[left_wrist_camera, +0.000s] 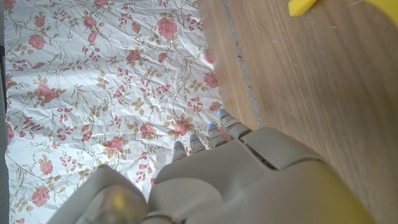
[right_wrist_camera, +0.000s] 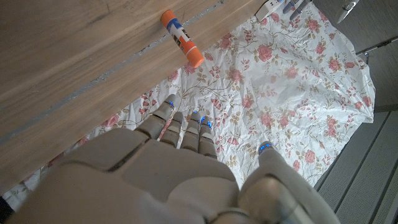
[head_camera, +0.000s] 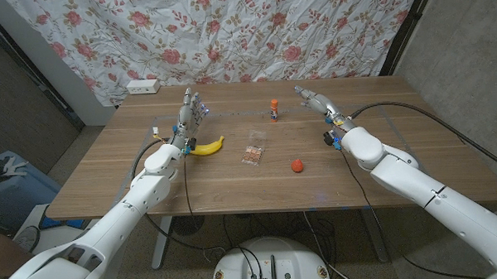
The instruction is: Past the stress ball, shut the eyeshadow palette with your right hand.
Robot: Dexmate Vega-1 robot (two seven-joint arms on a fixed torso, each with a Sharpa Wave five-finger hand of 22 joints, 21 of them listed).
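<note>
The eyeshadow palette (head_camera: 253, 151) lies open near the table's middle, a small case with brownish pans and a pale lid folded back. The red stress ball (head_camera: 297, 165) sits to its right, nearer the front edge. My right hand (head_camera: 318, 101) (right_wrist_camera: 186, 168) hovers over the far right part of the table, fingers apart and holding nothing, well behind the ball and palette. My left hand (head_camera: 191, 112) (left_wrist_camera: 249, 180) stands raised at the far left, fingers spread and empty, just behind the banana.
A banana (head_camera: 207, 147) (left_wrist_camera: 305, 6) lies left of the palette. An orange-capped glue stick (head_camera: 274, 110) (right_wrist_camera: 182, 38) stands at the back middle. A white power strip (head_camera: 142, 86) sits at the far left corner. A floral sheet (head_camera: 253, 32) hangs behind the table.
</note>
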